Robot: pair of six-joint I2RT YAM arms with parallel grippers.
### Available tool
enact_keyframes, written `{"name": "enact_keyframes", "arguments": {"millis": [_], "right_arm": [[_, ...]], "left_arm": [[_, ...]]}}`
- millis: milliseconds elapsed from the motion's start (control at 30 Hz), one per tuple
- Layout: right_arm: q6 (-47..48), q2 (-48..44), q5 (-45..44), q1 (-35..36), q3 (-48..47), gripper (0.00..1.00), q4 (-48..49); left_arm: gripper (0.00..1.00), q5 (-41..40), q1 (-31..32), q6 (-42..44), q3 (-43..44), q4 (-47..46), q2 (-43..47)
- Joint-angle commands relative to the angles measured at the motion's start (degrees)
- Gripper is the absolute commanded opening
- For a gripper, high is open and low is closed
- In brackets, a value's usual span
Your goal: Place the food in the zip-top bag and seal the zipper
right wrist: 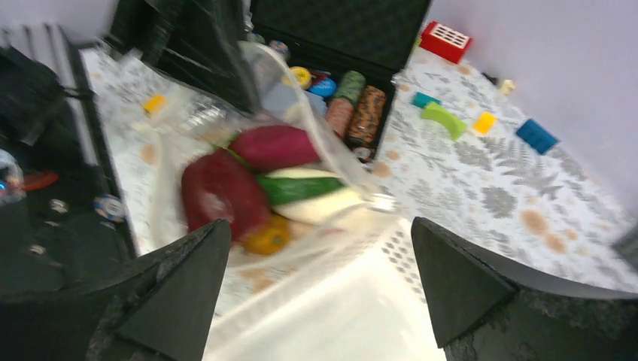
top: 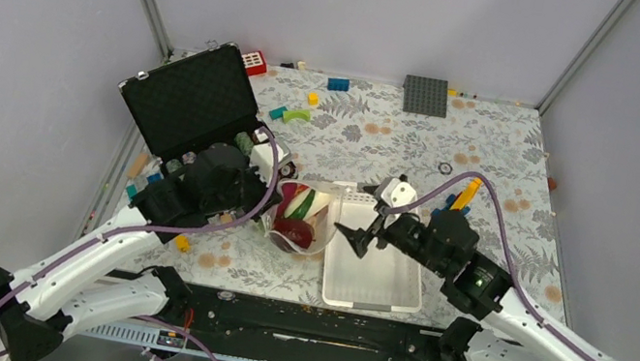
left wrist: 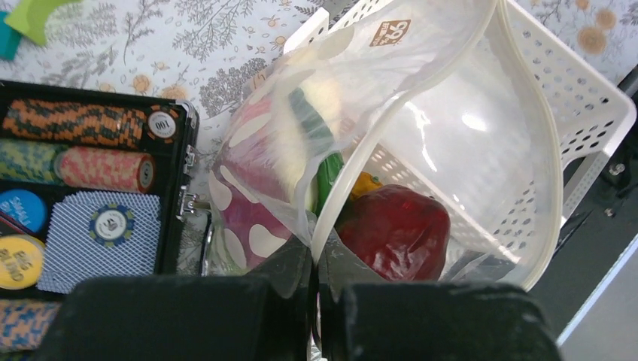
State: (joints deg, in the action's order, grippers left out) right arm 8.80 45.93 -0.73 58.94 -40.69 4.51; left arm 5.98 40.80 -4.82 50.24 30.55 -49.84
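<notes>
My left gripper (left wrist: 314,259) is clamped hard on the mouth edge of the zip-top bag (left wrist: 466,150), pinching the two sides together at one end of the zipper (left wrist: 555,173). From that pinch the rim loops out in a wide open oval. I judge the hold is there to anchor the floppy pouch so it cannot slide or fold while the other arm works.

My right gripper (right wrist: 320,226) has its jaws spread wide and carries nothing. In the top view it hangs over the white basket (top: 376,288), at about three o'clock from the bag, with its tips aimed at the mouth.

The bag lies on the table at the basket's nine o'clock side, its open rim draped over the basket's corner. Inside, near the mouth, sits the dark-red bulb (left wrist: 395,229). Behind it lie the purple sweet potato (right wrist: 274,147), the long green pepper (right wrist: 301,188) and the white radish (right wrist: 331,204). A small yellow-orange piece sits under the bulb, and I cannot tell what it is.

The open poker-chip case (top: 192,100) sits at ten o'clock from the bag, close to my left arm.

I read loading as near done and the seal as not yet begun. The bulb crowds the opening, so I would expect it to get in the way of pressing the strip shut.
</notes>
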Motion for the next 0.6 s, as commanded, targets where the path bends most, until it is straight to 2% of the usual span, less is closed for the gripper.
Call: {"name": "enact_keyframes", "arguments": {"millis": [0,167,300,433,567], "right_arm": [[16.04,-0.57,24.39,-13.12,1.37,0.98,-4.07],[33.24,0.03,39.06,-18.32,2.13,1.00,-9.53],[38.71,5.48,49.00,-23.33,-0.59,1.00,-9.97],[42.03,14.79,50.59,-25.02,-5.64,1.00,-10.23],[45.20,21.68,56.08,-26.31,-10.66,0.99,-10.71]], "left_arm": [[0.00,2.90,-0.30,7.64,0.33,-3.36,1.84],[0.00,1.87,-0.33,9.48,-1.13,-3.72,4.11],[0.00,3.31,-0.38,10.89,-2.16,-3.99,5.57],[0.00,5.65,-0.44,12.03,-2.81,-4.05,5.32],[0.00,6.12,-0.50,12.22,-3.28,-4.09,5.45]]}}
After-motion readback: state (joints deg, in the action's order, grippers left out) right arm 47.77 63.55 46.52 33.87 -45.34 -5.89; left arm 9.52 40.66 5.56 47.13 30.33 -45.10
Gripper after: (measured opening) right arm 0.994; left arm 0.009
